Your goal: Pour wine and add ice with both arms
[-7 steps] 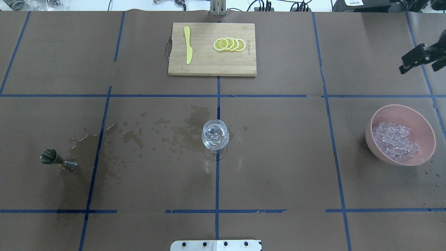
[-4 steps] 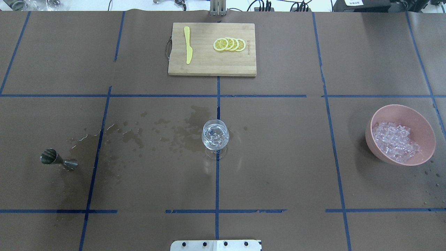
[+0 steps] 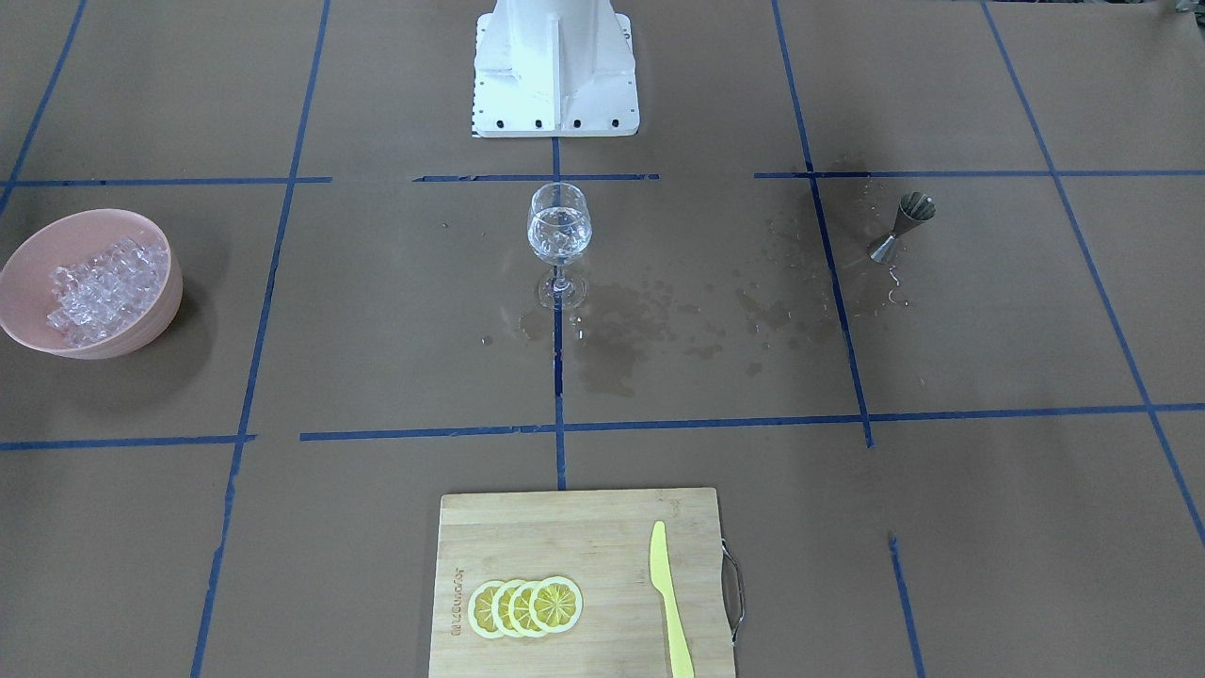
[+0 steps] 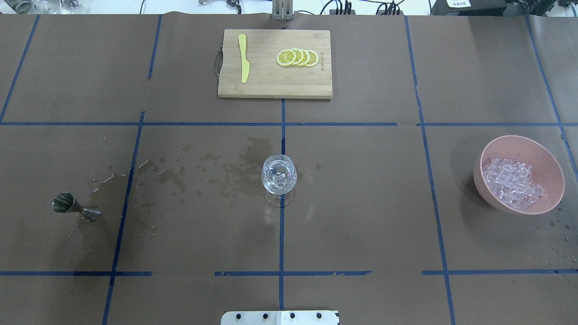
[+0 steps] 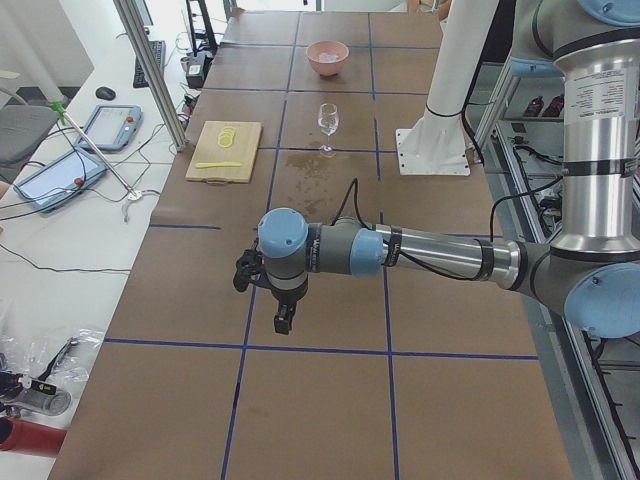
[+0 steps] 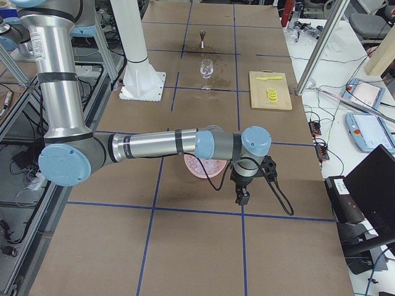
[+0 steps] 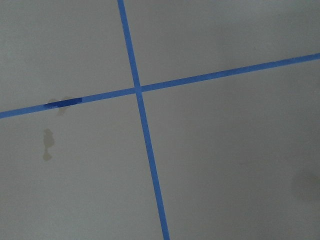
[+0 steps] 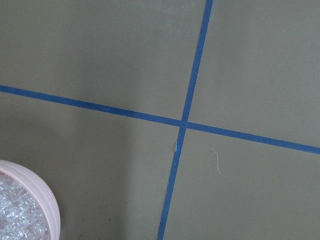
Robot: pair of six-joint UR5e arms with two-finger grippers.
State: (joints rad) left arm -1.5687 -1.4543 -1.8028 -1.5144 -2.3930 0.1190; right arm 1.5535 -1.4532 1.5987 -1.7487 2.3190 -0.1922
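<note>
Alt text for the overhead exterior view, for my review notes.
A wine glass holding ice stands at centre beside wet stains. A pink bowl of ice cubes sits right, a steel jigger left, a cutting board with lemon slices and a yellow knife beyond.

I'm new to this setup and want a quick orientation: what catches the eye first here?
The wine glass at the table's centre, with ice cubes inside, and a trail of wet stains running from it toward the steel jigger on the robot's left. On the robot's right stands a pink bowl holding an ice heap.
</note>
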